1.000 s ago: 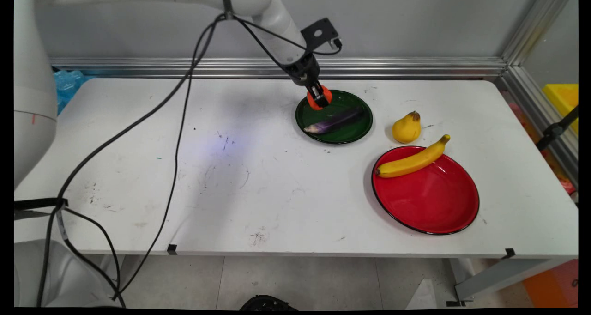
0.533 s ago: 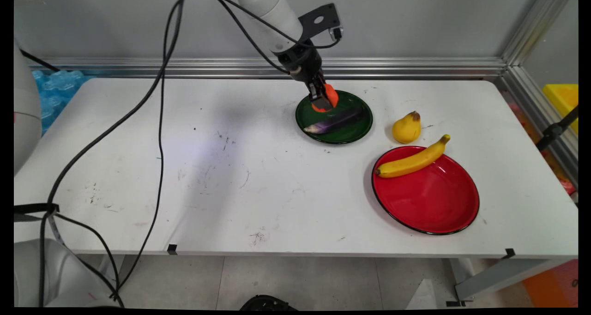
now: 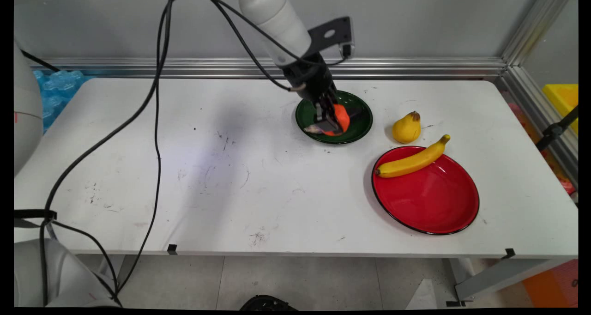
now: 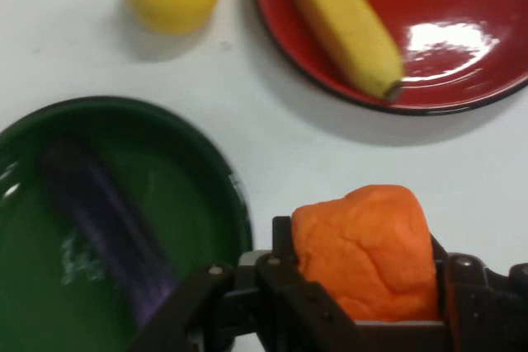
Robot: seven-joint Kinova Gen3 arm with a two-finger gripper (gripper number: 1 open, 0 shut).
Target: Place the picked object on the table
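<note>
While the gripper (image 3: 331, 119) clamps its jaws on an orange fruit-like lump (image 4: 367, 251) above the green plate (image 3: 361, 130), the purple eggplant (image 4: 103, 222) lies lengthwise just beneath it.

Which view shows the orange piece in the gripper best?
The hand view: the orange piece fills the foreground, gripped on both sides by the gripper. In the main view it is small, partly hidden by the fingers, above the green plate.

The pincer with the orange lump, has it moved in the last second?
Yes. The pincer carried the orange lump from the green plate's far rim toward its near side.
</note>
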